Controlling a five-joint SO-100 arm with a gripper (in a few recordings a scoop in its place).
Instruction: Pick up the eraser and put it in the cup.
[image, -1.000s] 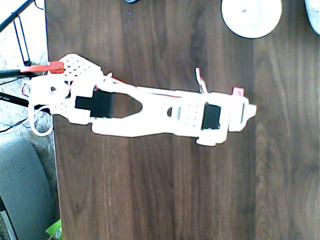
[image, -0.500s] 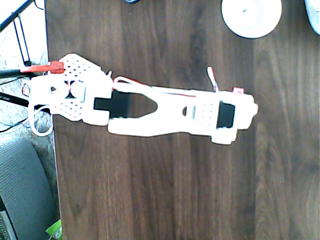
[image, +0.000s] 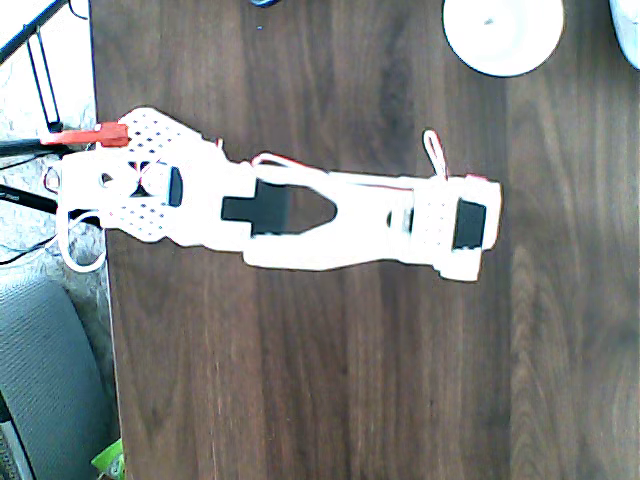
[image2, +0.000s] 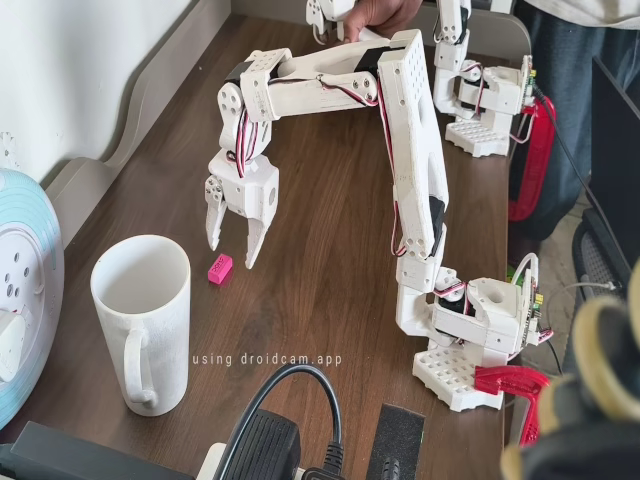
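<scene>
Eraser (image2: 220, 268), a small pink block, lies flat on the dark wood-grain table (image2: 330, 300), just right of the cup (image2: 142, 322) in the fixed view. That cup is a tall glossy white mug with a handle. Above the eraser hangs the white plastic gripper (image2: 230, 245), its two tapered fingers spread apart, grasping nothing.

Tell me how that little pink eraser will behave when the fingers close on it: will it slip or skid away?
The eraser is a small flat block lying on the smooth wooden table, so it probably won't roll. It looks tiny beside the open gripper, so it is likely light, and an off-centre finger may skid it aside. If rubbery, it should grip well once squeezed.
</scene>
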